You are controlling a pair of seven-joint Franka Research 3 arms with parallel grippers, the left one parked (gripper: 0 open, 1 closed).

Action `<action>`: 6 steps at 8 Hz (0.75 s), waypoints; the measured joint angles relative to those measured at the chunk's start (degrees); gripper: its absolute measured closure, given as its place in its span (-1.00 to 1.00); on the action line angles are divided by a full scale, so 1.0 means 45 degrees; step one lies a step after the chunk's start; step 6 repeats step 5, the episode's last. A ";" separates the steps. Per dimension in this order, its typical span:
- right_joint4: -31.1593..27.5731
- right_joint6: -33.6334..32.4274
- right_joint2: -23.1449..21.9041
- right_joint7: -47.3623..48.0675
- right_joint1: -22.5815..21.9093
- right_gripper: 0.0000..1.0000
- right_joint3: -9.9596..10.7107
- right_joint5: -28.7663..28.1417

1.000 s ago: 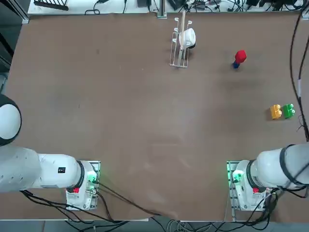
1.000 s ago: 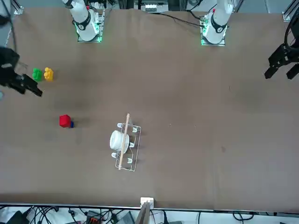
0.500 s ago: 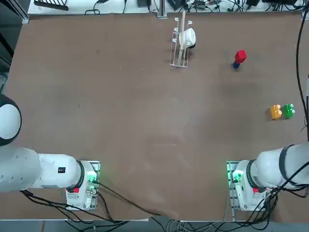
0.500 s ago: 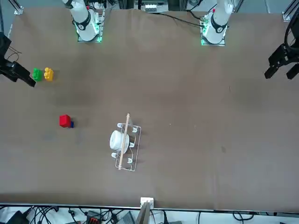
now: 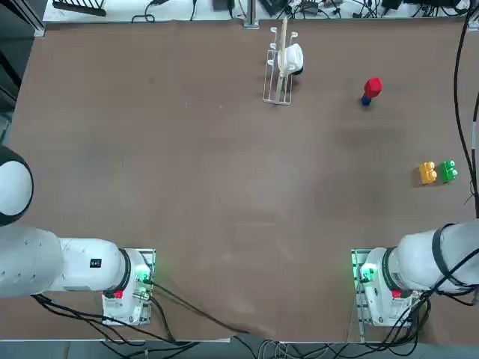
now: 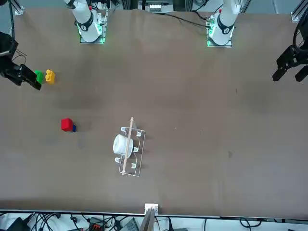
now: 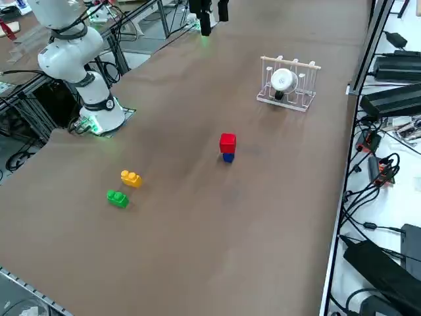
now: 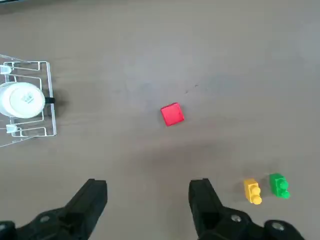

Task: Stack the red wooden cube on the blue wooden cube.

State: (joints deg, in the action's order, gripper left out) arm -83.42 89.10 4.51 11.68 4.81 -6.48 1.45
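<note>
Your right gripper (image 6: 21, 77) has edged back toward the green studded block (image 6: 39, 76) since half a second ago, and now sits at the table's (image 5: 187, 187) right edge, fingers (image 8: 202, 197) spread wide and empty. You'll find the red wooden cube (image 7: 227, 142) stacked on the blue wooden cube (image 7: 227, 157), well apart from the gripper. The yellow studded block (image 7: 130, 178) lies just beside the green one. The wire rack (image 5: 278, 71) holding a white cup (image 5: 291, 57) stands clear of the stack.

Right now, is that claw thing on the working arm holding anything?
Right tool: open and empty, up above the table, clear of the red wooden cube.
</note>
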 joint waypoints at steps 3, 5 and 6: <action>0.0000 0.0001 0.0039 -0.0070 0.0001 -1.00 0.0008 0.0000; 0.0000 0.0002 0.0042 -0.0133 0.0004 -1.00 0.0064 0.0000; 0.0000 0.0002 0.0042 -0.0133 0.0004 -1.00 0.0064 0.0000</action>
